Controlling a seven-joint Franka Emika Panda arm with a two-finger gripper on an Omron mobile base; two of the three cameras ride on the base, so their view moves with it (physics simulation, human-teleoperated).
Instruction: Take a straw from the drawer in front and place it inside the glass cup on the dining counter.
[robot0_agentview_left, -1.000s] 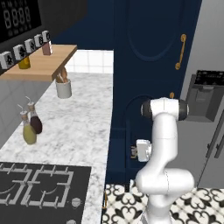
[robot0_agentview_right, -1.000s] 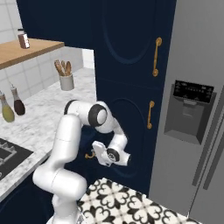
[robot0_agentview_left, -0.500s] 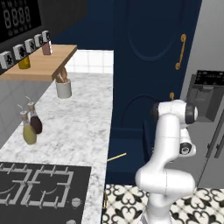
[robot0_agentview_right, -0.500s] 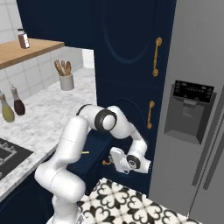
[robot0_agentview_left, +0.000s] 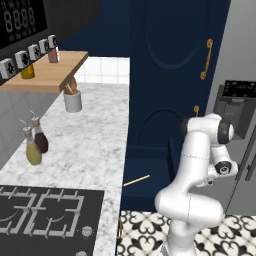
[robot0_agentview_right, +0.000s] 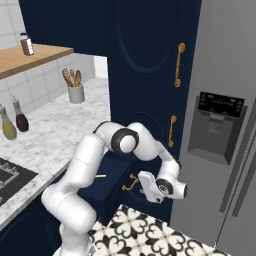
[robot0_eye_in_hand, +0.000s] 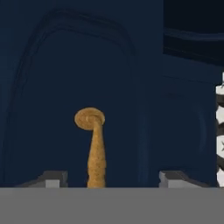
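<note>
Below my outstretched arm, my claw (robot0_agentview_right: 146, 189) sits low in front of the navy cabinetry, and in the hand view its two fingertips (robot0_eye_in_hand: 52, 179) stand spread wide, nothing pinched between them. Rising in the gap between those tips, nearer the left one, is a brass handle (robot0_eye_in_hand: 95, 146) with a rounded knob at its far end; neither tip touches it. Behind the handle lies the dark navy front of the drawer (robot0_eye_in_hand: 78, 87), which faces my claw squarely. In the right base view the same handle (robot0_agentview_right: 130, 183) appears just beside my claw, on the side toward the marble worktop (robot0_agentview_right: 60, 120). The drawer (robot0_agentview_left: 150, 172) stands pulled out from the cabinet, and the straw (robot0_agentview_left: 136, 180), a thin pale-yellow stick, lies tilted at its edge nearest the worktop, well apart from my claw; a short length of it (robot0_agentview_right: 100, 176) also shows past my forearm. Above my claw rises a tall navy door (robot0_agentview_right: 145, 55) with a long brass pull (robot0_agentview_right: 178, 65). On the side of my claw away from the worktop stands a grey refrigerator (robot0_agentview_right: 220, 125). Underneath my claw spreads a black-and-white patterned floor (robot0_agentview_right: 140, 235).
</note>
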